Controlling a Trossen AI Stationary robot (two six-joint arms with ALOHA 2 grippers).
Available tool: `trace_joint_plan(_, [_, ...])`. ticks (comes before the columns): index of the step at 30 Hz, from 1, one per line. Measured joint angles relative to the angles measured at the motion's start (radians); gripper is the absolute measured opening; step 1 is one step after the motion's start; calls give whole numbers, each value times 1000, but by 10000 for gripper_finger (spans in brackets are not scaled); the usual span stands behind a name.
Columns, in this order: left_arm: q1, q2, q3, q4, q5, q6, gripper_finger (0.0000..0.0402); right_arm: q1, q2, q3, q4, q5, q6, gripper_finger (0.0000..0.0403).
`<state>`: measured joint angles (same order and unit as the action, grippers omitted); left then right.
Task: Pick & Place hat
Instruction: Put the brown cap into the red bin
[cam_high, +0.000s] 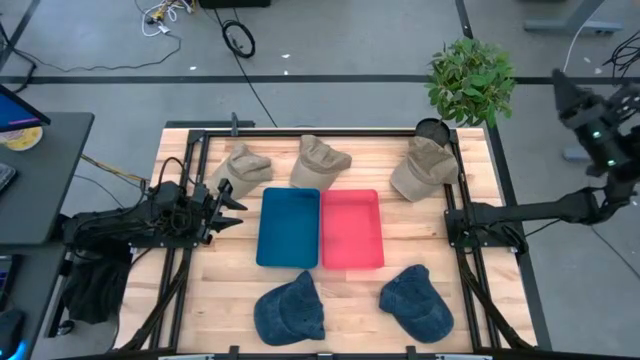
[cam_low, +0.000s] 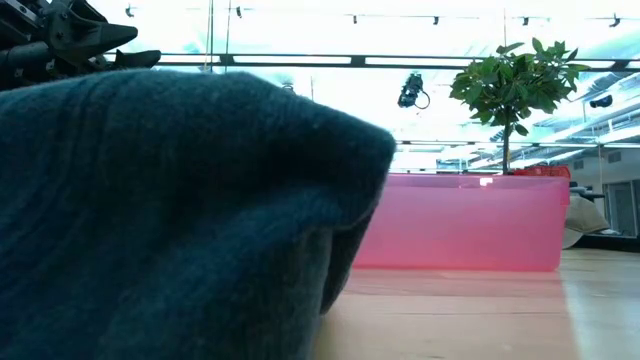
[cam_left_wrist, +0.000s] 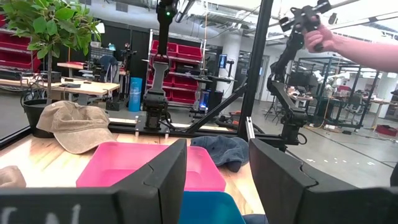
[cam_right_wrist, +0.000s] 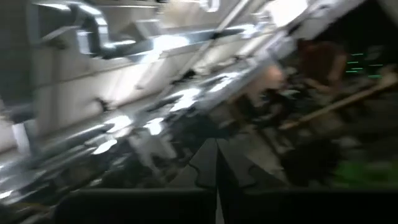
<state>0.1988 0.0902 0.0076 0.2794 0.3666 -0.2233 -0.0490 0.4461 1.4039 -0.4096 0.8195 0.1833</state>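
Observation:
Three tan hats lie along the table's far edge (cam_high: 240, 165), (cam_high: 320, 160), (cam_high: 425, 168). Two dark blue hats rest near the near edge (cam_high: 290, 310), (cam_high: 415, 302); one of them fills the low view (cam_low: 150, 210). A blue tray (cam_high: 288, 228) and a pink tray (cam_high: 352, 228) sit side by side at the middle. My left gripper (cam_high: 235, 203) (cam_left_wrist: 217, 180) is open, level above the table's left part, pointing at the trays and touching nothing. My right gripper (cam_high: 600, 130) is raised beyond the table's right edge, shut (cam_right_wrist: 217, 186), pointing sideways and slightly up.
A potted plant (cam_high: 470, 80) stands at the far right corner beside a tan hat (cam_left_wrist: 71, 124). Black frame rails run along the table's left and right sides (cam_high: 470, 230). A person's hand (cam_left_wrist: 323, 37) shows on a dark arm beyond the right side.

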Motion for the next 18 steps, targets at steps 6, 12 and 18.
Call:
trace_joint_plan(6, [0,0,0,0,0,0,177,0,0,89,-166,344,23,2])
trace_joint_plan(12, [0,0,0,0,0,0,177,0,-2,116,-297,642,77,1])
trace_joint_plan(18, [0,0,0,0,0,0,177,32,-54,179,-409,707,174,1])
